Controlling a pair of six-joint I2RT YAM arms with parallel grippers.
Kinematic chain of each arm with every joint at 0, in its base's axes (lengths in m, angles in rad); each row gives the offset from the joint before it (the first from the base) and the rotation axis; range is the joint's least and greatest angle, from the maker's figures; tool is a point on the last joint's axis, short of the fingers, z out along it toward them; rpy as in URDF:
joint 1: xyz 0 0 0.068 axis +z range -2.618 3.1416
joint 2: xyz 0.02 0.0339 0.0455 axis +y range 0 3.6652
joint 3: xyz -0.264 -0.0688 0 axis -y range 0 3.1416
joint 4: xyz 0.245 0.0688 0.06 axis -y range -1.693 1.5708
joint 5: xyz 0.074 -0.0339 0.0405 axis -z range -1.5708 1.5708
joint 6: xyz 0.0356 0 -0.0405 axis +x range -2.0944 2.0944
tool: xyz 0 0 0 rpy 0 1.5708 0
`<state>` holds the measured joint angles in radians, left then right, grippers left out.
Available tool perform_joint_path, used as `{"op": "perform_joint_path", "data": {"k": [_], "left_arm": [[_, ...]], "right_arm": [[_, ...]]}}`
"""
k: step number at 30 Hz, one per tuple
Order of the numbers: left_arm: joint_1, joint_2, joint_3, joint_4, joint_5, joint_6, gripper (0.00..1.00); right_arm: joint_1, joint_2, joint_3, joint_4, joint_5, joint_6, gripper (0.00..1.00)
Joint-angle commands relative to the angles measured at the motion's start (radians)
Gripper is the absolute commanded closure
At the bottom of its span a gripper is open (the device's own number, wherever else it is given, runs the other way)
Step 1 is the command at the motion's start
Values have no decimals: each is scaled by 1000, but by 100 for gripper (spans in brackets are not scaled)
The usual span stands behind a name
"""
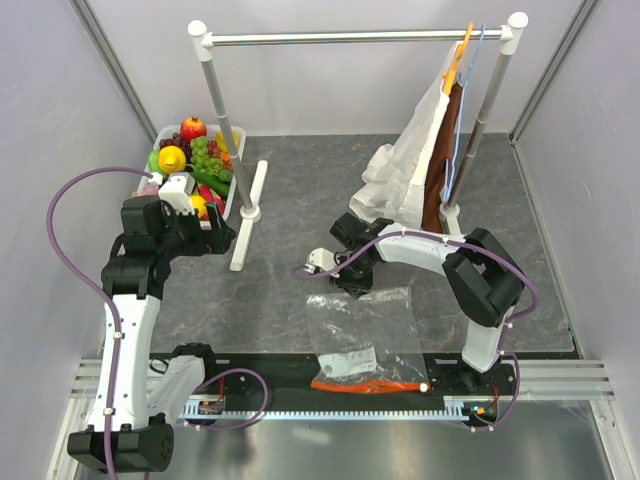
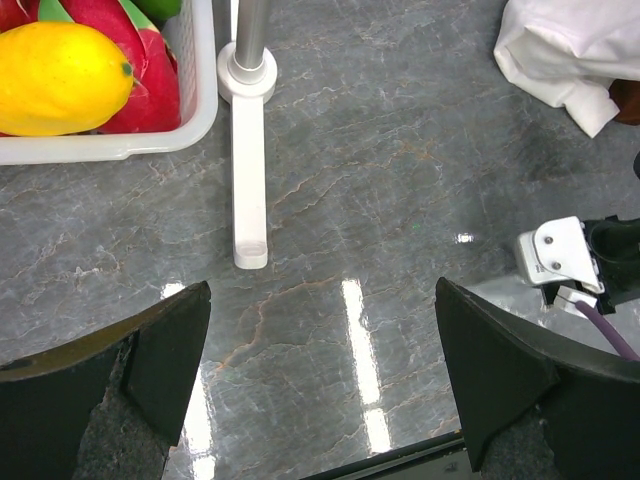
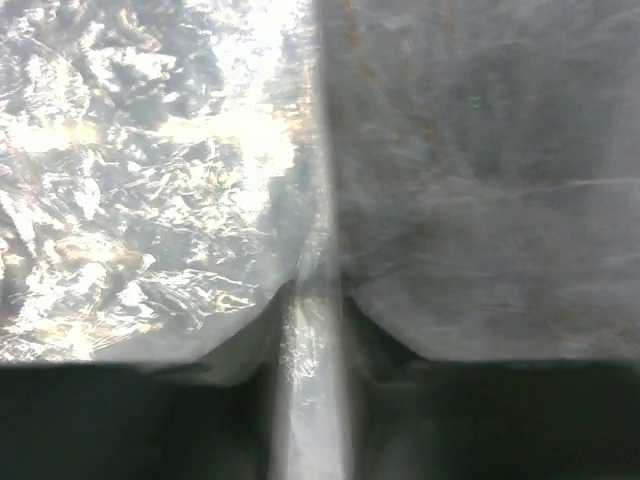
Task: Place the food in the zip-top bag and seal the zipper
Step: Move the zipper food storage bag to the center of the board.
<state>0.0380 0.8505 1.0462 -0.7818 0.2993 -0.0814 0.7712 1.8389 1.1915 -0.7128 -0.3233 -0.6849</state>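
The food fills a white basket [image 1: 160,135] at the back left: a yellow lemon [image 1: 172,158], green grapes [image 1: 205,155], a red apple [image 1: 193,127]. The left wrist view shows a yellow mango [image 2: 60,75] inside the basket's rim [image 2: 110,148]. My left gripper [image 1: 218,237] is open and empty, just in front of the basket's right end, its fingers [image 2: 150,350] wide apart above bare table. The clear zip-top bag [image 1: 365,335] lies flat at front centre, with the orange-red zipper [image 1: 365,386] and its white slider [image 1: 425,386] nearest me. My right gripper [image 1: 352,287] is shut on the bag's far edge, the film [image 3: 150,200] pinched between its fingertips [image 3: 315,300].
A garment rack stands across the back, its white foot [image 1: 248,215] beside the basket and also in the left wrist view [image 2: 248,170]. White cloth [image 1: 410,165] and a brown garment hang at its right end. A black strip [image 1: 270,360] runs along the table's front edge.
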Motion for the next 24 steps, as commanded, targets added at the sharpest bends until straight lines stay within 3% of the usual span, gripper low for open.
{"op": "perform_joint_path", "data": {"k": [1,2,3,8,11,15,16,17,18,19,20,24], "left_arm": [[2,4,23,42,24,11,0],[2,4,25,44,27,11,0],[2,4,23,44,27,11,0],[3,1,20,49,18,17,0],[2,1,17,53,9,17,0],[2,5,14,62,1,15,0],[3,7,14,65,1,14,0],[2,9,11,67,-6,11,0],[2,9,8,70,-11,8,0],[3,10,6,72,-23,-1,0],[3,10,2,72,-29,-3,0],[3,36,-14,58,-71,-21,0]], "right_arm": [[17,2,-3,-60,-115,-4,90],[16,3,3,-60,-100,-4,99],[16,5,22,-59,-86,-1,100],[-48,34,150,-16,16,24,100],[-94,80,311,-10,56,24,100],[-112,150,393,53,211,15,100],[-112,166,407,61,234,12,96],[-110,178,422,55,253,13,53],[-112,187,445,50,260,21,32],[-109,178,445,49,257,39,19],[-112,163,438,47,242,80,10],[-95,-20,361,41,146,194,11]]}}
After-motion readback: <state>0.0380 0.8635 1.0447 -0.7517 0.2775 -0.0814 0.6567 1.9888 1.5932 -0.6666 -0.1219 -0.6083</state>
